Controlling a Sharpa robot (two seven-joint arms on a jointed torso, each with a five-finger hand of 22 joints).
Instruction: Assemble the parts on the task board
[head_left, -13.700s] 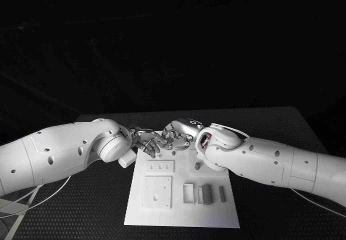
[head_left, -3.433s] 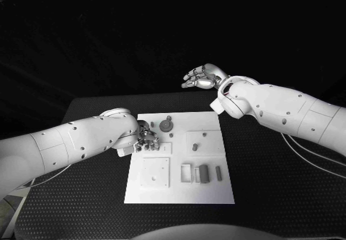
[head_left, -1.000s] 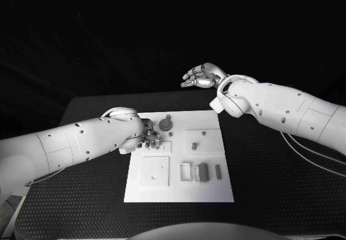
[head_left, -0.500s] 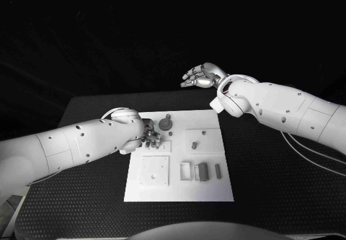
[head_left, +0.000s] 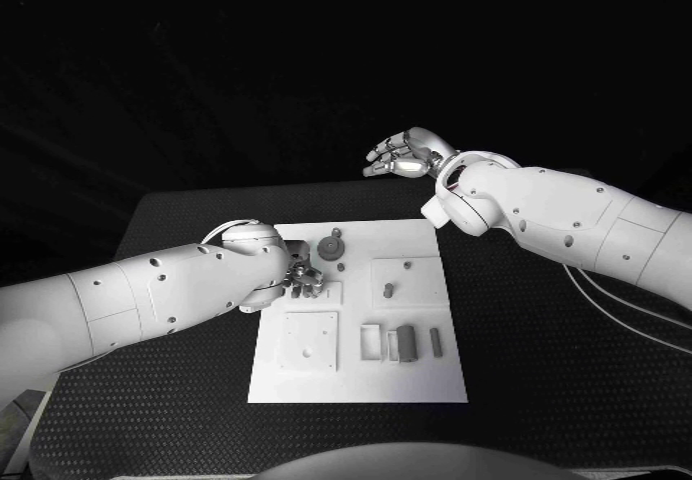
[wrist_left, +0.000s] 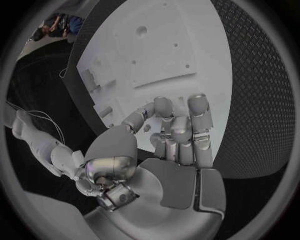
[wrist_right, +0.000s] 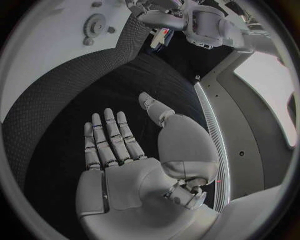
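Risk first: could easily knock or tilt a small piece with the silver many-fingered left hand (head_left: 300, 279), because of fingers (wrist_left: 179, 131) curled tightly and hovering very close above the upper left part of the flat white rectangular task board (head_left: 361, 385), just beside the round grey gear-shaped part (head_left: 335, 247). Cannot tell whether this left hand pinches something: shows, in the left wrist view, a tiny pale spot between thumb and fingers, too small to name. If holding a part there, might drop it or set it crooked, since much of the target place hidden under the hand itself. Might also push the whole task board sideways on the black textured table (head_left: 548, 400), with nothing pressing the board down. No help near from the silver many-fingered right hand (head_left: 402, 155): raised in the upper middle of the frame, beyond the far table edge, fingers spread, palm bare, holding nothing. As for the task board: lies in the centre of the frame, long side running toward the bottom, with a short grey peg (head_left: 388, 292) on a raised square at the right and several grey upright bars (head_left: 407, 345) in the lower right.
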